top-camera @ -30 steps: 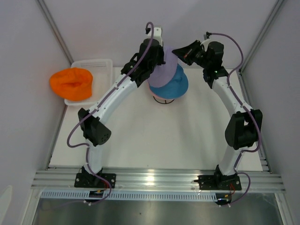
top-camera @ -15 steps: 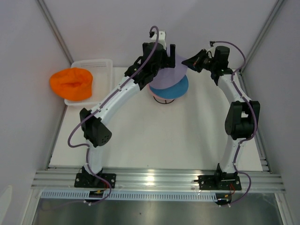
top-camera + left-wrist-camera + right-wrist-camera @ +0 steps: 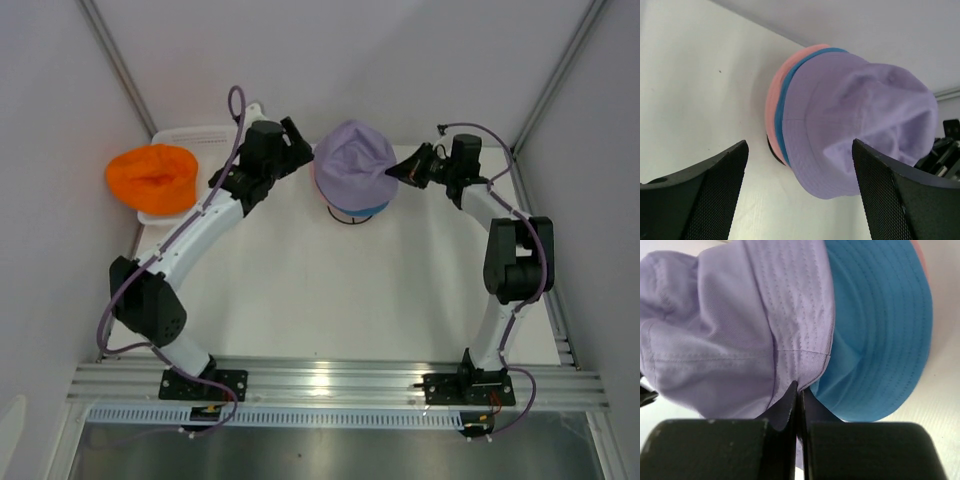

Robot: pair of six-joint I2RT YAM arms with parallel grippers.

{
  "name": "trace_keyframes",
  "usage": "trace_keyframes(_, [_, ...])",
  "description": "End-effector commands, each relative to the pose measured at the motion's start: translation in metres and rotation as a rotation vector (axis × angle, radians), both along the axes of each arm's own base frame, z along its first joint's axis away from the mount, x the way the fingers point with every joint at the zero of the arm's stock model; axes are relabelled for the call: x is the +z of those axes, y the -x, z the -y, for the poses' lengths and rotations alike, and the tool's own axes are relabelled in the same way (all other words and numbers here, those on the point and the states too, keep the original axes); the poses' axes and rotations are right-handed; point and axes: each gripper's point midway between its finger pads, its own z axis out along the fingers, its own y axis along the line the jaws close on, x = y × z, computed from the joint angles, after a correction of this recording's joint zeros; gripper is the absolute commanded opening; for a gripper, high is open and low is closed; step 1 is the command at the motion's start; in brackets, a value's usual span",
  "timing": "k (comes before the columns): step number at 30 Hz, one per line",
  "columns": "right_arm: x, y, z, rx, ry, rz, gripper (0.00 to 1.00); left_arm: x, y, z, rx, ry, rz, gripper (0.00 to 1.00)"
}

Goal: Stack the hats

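Three hats sit nested on the black wire stand toward the far middle of the tabletop. The pink hat is lowest, the blue hat lies over it, and the lavender hat is on top, its crown crumpled and dented. From above, the lavender one covers nearly all of the pile (only a thin blue edge peeks out at the near side, with a bit of the stand's dark ring beneath). The left wrist view shows pink and blue as narrow bands along the left edge of the lavender brim.

The right jaws are pressed together on the lavender hat's brim at the pile's right side. They pinch a fold of the stitched fabric, and the blue brim is just beside the pinch. The left jaws are spread wide and hold nothing; they hang just left of the pile, apart from it, facing the hats.

The orange hat lies well apart to the left. It is slumped on the white mesh basket at the far left corner and overhangs the basket's left edge.
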Motion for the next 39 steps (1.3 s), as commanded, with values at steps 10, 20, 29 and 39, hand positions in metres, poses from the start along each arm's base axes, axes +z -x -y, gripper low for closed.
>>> trace_keyframes(10, [0.019,-0.006,0.011,-0.066,-0.065,0.142,0.0,-0.022,-0.038,0.036,-0.156,0.433,-0.005,0.84])
trace_keyframes(20, [-0.008,-0.023,0.012,-0.067,-0.063,0.1,0.0,-0.077,-0.07,0.04,-0.149,0.469,-0.055,0.81])
trace_keyframes(29, [-0.019,-0.028,0.011,-0.051,-0.073,0.078,0.0,-0.103,-0.084,0.044,-0.179,0.535,-0.045,0.81])
trace_keyframes(39, [-0.029,-0.03,0.012,-0.043,-0.056,0.044,0.0,-0.107,-0.082,0.024,-0.161,0.609,0.054,0.78])
